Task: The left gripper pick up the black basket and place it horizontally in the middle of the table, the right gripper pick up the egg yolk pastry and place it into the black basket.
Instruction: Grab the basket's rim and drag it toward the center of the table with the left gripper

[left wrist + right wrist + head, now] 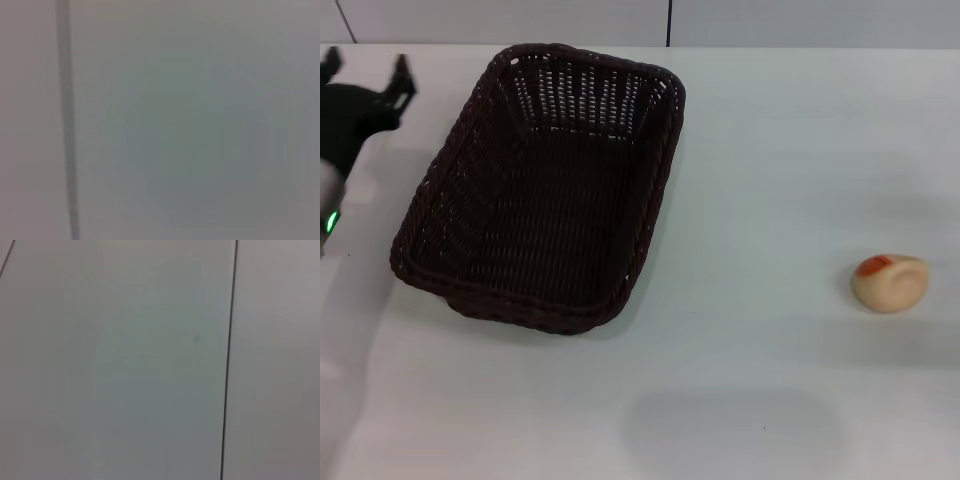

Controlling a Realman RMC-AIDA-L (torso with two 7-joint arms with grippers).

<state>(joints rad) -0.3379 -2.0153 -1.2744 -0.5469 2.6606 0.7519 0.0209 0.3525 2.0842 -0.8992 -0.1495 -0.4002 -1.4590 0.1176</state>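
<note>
The black basket (545, 190) lies on the white table (770, 160), left of centre, its long side running away from me and tilted a little. It is empty. The egg yolk pastry (889, 282) sits on the table at the right, orange-red patch up. My left gripper (365, 72) is at the far left edge of the head view, left of the basket's far end and apart from it, with its two black fingers spread and nothing between them. My right gripper is out of view. Both wrist views show only plain grey surface with a dark seam line.
The table's far edge (770, 47) runs along the top, with a grey wall behind. A faint shadow (730, 430) lies on the table near the front.
</note>
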